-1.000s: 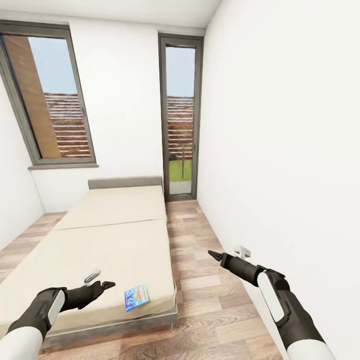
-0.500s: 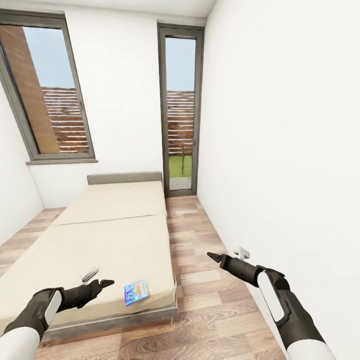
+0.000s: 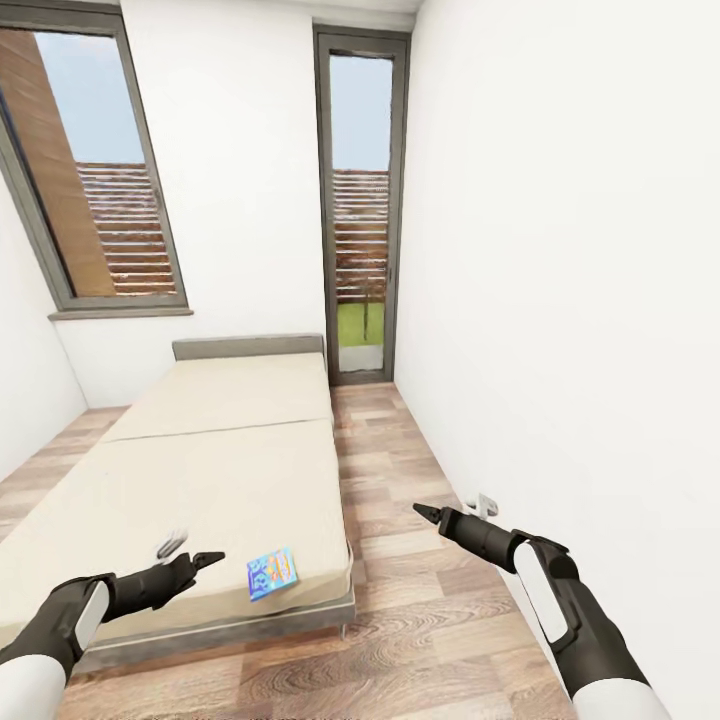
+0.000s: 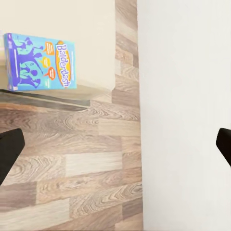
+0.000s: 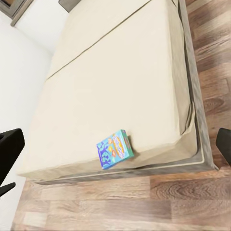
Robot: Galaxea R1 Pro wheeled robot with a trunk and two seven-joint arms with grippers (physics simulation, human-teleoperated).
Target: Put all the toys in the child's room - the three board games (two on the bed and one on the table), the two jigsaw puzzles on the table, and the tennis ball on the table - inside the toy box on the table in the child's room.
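Board game [image 4: 41,61] labelled "Balderdash".

The bed [image 3: 200,470] fills the frame's lower left; a board game [image 3: 272,572] lies on its near right corner — the floor [image 3: 420,620] runs along the right.

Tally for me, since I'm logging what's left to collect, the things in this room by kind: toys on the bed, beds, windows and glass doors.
Board games on the bed: 1, the blue Balderdash box near the foot corner
Beds: 1
Windows: 1
Glass doors: 1
Total: 4
A small grey object by the left gripper is too unclear to class.
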